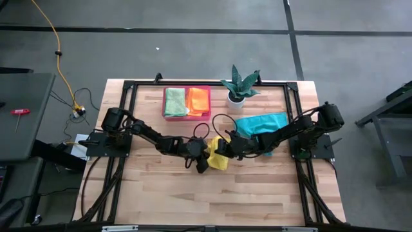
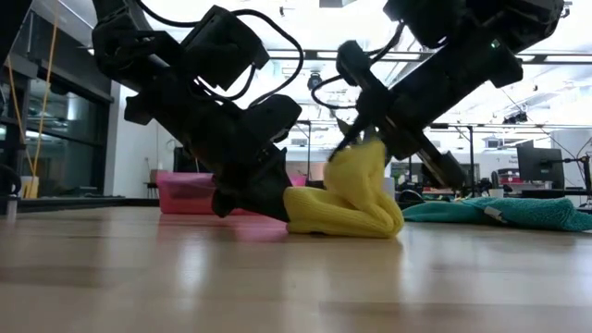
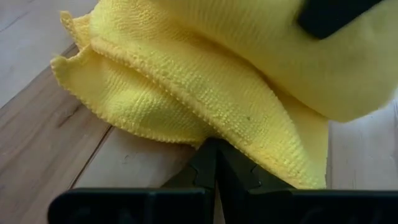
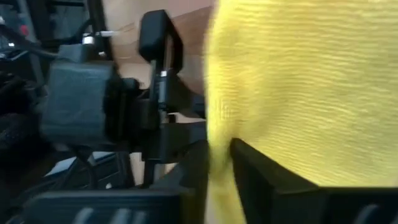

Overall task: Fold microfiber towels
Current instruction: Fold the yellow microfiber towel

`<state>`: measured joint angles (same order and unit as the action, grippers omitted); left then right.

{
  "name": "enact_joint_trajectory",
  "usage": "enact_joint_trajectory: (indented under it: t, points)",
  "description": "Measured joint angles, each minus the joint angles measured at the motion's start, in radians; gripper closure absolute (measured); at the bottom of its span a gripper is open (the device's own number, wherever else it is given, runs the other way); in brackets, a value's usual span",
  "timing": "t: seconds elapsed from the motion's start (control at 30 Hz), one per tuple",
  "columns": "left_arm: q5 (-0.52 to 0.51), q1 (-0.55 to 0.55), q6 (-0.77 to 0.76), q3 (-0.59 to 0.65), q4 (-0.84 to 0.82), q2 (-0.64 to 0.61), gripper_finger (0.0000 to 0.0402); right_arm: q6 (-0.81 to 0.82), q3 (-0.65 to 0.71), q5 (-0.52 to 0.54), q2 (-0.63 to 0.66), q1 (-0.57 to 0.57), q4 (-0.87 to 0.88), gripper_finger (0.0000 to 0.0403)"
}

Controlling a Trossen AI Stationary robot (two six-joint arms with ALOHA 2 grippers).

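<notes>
A yellow microfiber towel (image 1: 219,158) lies bunched at the table's middle, its lower folds on the wood (image 2: 344,217). My left gripper (image 1: 204,157) sits low at the towel's left end and is shut on it. My right gripper (image 1: 224,147) comes from the right and is shut on the towel's raised top (image 2: 368,148). A teal towel (image 1: 261,122) lies spread on the table to the right. A light green towel (image 1: 174,101) and an orange towel (image 1: 198,100) lie folded in the pink tray (image 1: 187,117). My left gripper pinches the yellow towel's hemmed edge (image 3: 214,134) between its two fingertips, slanting down from the table's left. Several layers fan out past the fingers, and that end rests on the table. My right gripper has a fold at the towel's top (image 4: 219,134) between its two fingers (image 4: 261,174), slanting down from the right. That fold stands as a peak above the rest of the towel, which lies on the table.
A potted plant (image 1: 239,87) stands at the far edge beside the tray. The two grippers are close together over the yellow towel. Bare wood (image 1: 212,200) stretches toward the near edge.
</notes>
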<state>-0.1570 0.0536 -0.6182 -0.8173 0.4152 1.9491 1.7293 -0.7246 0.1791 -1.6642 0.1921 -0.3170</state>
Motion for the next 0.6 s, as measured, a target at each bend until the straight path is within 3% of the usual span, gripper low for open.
enact_joint_trajectory:
  t: [0.3, 0.43, 0.6]
  points:
    - [0.044, -0.01, 0.051, 0.0, -0.067, -0.035, 0.0402, -0.044, 0.0, 0.027, 0.002, -0.002, -0.067, 0.0212]
    - [0.048, -0.033, 0.123, 0.003, -0.23, -0.115, 0.0401, -0.129, 0.0, 0.026, 0.035, -0.007, -0.055, 0.0187]
    - [0.039, -0.07, 0.227, 0.005, -0.36, -0.247, 0.0401, -0.321, 0.0, -0.008, 0.103, -0.019, -0.013, 0.0183]
